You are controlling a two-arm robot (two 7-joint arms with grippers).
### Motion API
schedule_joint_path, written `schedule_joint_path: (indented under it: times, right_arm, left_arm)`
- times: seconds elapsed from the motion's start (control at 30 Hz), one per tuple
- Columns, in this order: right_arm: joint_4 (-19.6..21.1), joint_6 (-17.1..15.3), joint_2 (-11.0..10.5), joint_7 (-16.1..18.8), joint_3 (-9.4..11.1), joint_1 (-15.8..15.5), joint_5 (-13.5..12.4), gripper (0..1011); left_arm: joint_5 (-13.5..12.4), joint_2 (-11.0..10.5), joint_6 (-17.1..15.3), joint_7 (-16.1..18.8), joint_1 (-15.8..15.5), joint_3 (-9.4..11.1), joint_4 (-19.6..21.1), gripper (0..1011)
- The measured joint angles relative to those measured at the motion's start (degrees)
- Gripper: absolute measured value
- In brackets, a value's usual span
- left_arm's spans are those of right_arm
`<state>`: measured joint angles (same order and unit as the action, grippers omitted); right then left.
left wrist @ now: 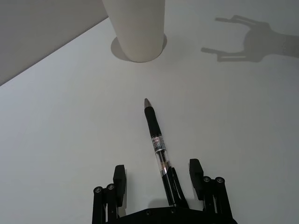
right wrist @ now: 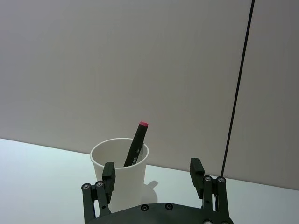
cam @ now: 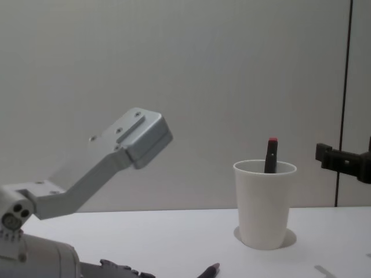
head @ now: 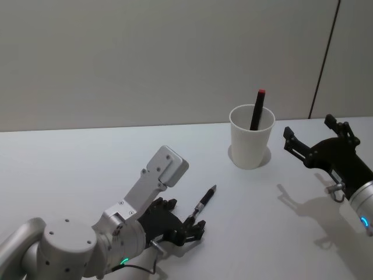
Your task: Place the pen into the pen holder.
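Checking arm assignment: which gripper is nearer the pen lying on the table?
Left. The left gripper sits at the rear end of the pen, with open fingers on either side of it. The right gripper hovers right of the cup, well away from the pen.

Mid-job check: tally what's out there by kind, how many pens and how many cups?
Cups: 1, the white paper cup.
Pens: 2, the loose pen lying flat and the red-tipped pen standing in that cup.
Total: 3.

Pen point(head: 205, 200) lying flat, pen holder point(head: 251, 144) upright
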<state>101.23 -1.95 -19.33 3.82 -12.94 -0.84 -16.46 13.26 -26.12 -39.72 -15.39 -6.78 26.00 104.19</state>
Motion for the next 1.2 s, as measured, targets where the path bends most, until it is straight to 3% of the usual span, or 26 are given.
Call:
schedule_joint_path:
  times: [0.2, 0.57, 0.7, 0.97, 1.2]
  right_arm:
    - [0.0, 0.0, 0.0, 0.0, 0.0, 0.0, 0.0, 1001]
    - [0.0, 0.0, 0.0, 0.0, 0.0, 0.0, 0.0, 1001]
    - [0.0, 0.0, 0.0, 0.0, 0.0, 0.0, 0.0, 1001]
    - [0.0, 0.0, 0.0, 0.0, 0.0, 0.0, 0.0, 1001]
    - [0.0, 0.0, 0.0, 0.0, 0.0, 0.0, 0.0, 1001]
  left_arm:
    - [0.2, -0.4, 1.0, -0.4, 0.4, -0.1, 0.3, 802]
    - [0.8, -1.1, 2.2, -1.1, 1.0, -0.3, 0.8, 549]
    - [0.9, -1.2, 2.4, -1.3, 1.1, -0.4, 1.0, 378]
    - [0.9, -1.3, 2.5, -1.4, 1.2, -0.5, 1.2, 161]
    - [1.0, -1.4, 2.7, -1.5, 1.3, -0.5, 1.4, 154]
